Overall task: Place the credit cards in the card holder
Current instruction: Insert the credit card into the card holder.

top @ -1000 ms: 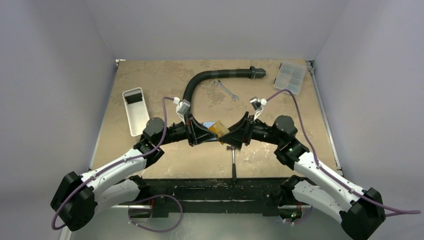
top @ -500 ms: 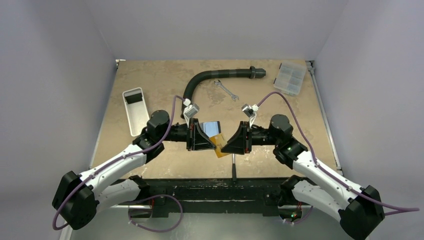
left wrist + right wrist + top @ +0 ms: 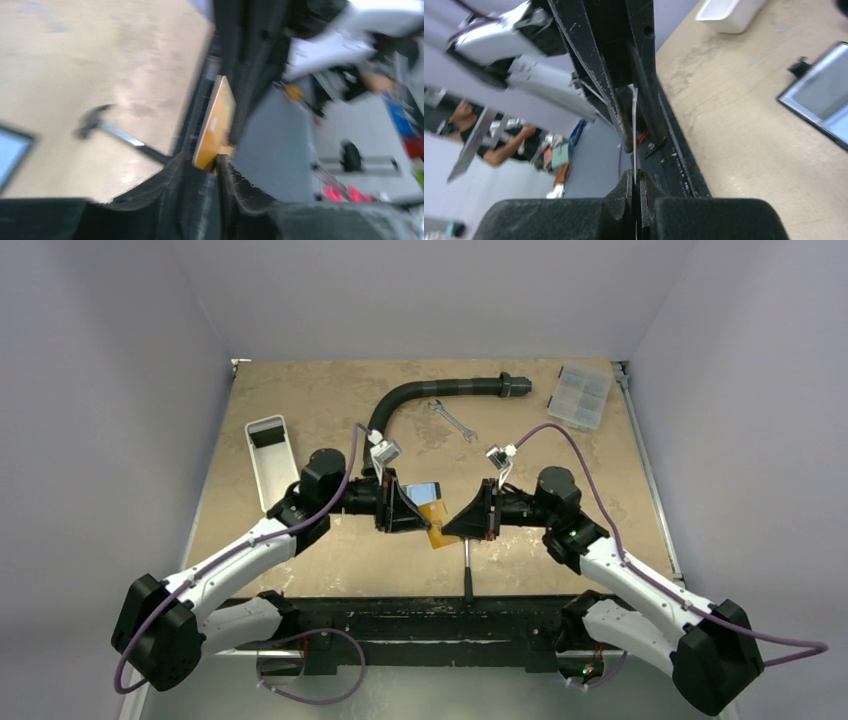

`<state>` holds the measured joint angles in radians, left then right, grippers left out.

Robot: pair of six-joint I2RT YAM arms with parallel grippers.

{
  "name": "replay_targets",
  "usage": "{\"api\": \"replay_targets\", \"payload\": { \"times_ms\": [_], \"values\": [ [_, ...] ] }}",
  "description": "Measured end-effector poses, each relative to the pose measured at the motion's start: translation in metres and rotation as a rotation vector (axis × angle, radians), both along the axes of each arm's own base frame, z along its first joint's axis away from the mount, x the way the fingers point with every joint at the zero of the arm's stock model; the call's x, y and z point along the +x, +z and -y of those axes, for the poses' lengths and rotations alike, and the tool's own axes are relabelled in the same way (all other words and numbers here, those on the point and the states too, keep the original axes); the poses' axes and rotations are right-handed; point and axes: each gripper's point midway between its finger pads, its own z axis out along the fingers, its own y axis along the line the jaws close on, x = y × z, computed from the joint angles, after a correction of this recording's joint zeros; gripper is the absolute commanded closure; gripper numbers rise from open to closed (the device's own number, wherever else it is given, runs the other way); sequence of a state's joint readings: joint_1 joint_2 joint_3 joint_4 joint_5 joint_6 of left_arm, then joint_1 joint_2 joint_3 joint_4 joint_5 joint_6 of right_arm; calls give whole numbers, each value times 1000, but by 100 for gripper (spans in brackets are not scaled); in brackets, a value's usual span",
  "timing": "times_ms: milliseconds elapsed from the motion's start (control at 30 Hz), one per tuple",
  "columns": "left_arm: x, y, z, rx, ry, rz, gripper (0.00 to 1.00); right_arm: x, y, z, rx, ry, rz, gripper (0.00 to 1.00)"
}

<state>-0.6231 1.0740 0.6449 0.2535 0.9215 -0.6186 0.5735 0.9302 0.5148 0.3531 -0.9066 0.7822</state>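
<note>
The right end effector (image 3: 635, 186) is clamped on the gold credit card (image 3: 216, 117), held above the counter (image 3: 330, 410) beside the open card holder (image 3: 424, 491). The left end effector (image 3: 204, 164) straddles its other end; blur hides whether it pinches. If both pull, the card may bend or slip free.

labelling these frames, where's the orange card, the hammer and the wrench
orange card (image 3: 216, 122), left wrist view, on its flat face
hammer (image 3: 467, 570), top view, on its handle
wrench (image 3: 452, 421), top view, on its mid shaft
</note>
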Motion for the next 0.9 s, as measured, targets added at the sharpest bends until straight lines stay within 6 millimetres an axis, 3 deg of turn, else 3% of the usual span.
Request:
{"api": "replay_targets", "payload": {
  "times_ms": [33, 133, 233, 300, 400, 533, 700, 900],
  "values": [
    [12, -6, -2, 34, 52, -17, 47, 9, -5, -1, -16, -38, -18, 100],
    [67, -42, -21, 208, 318, -130, 38, 44, -31, -4, -109, -178, -95, 100],
    [113, -86, -56, 360, 546, -251, 38, 79, -63, -11, -224, -266, -172, 100],
    [130, -112, -79, 426, 652, -331, 39, 95, -83, -17, -278, -281, -214, 100],
    [144, -135, -93, 474, 723, -402, 48, 112, -105, -27, -331, -275, -269, 100],
    [161, -157, -86, 511, 724, -459, 62, 132, -127, -43, -357, -251, -327, 100],
    [175, -178, -82, 548, 722, -483, 76, 133, -150, -51, -375, -206, -407, 100],
    [174, -201, -85, 598, 715, -505, 89, 135, -163, -50, -373, -198, -456, 100]
  ]
}}
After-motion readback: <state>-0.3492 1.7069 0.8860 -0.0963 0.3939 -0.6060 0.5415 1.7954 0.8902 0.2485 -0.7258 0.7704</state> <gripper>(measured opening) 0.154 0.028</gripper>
